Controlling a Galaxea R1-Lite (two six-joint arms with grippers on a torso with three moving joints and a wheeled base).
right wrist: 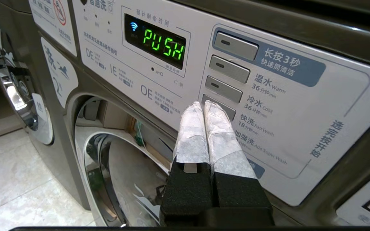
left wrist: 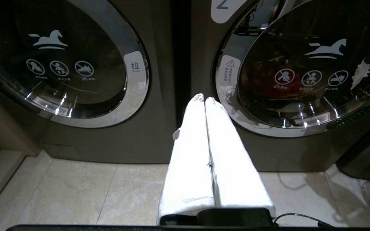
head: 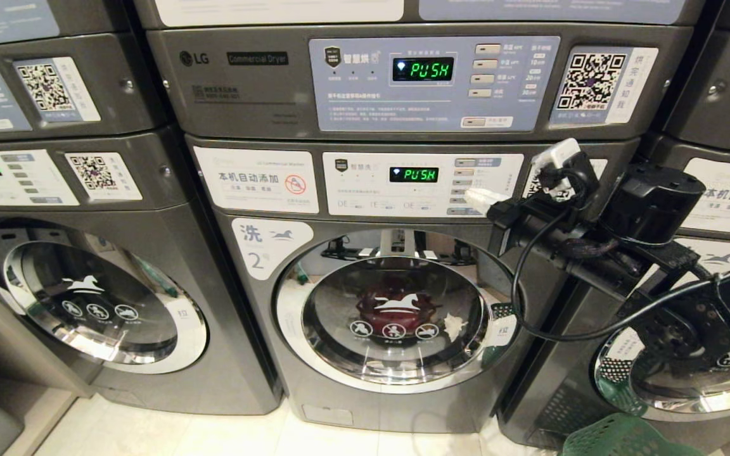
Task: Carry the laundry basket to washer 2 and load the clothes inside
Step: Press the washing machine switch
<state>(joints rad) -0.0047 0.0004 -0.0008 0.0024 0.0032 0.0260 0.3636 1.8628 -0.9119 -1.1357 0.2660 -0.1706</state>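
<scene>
Washer 2 (head: 268, 246) stands in the middle, dark grey, with its round glass door (head: 397, 316) closed and red clothes (head: 390, 307) showing behind the glass. My right gripper (head: 478, 197) is shut and empty. Its white-wrapped tips are raised to the washer's control panel, at the fourth grey button (right wrist: 226, 110) right of the green PUSH display (right wrist: 163, 47). I cannot tell if they touch it. My left gripper (left wrist: 204, 98) is shut and empty, held low over the floor, pointing between washer 2 (left wrist: 300, 70) and the left washer (left wrist: 59, 64). The green laundry basket (head: 625, 438) stands on the floor at the lower right.
An LG dryer (head: 352, 82) is stacked above washer 2. Identical grey washers stand on the left (head: 99, 297) and right (head: 688, 373). My right arm's black cable (head: 520, 285) hangs in front of washer 2's door edge. Pale floor tiles (left wrist: 75, 192) lie before the machines.
</scene>
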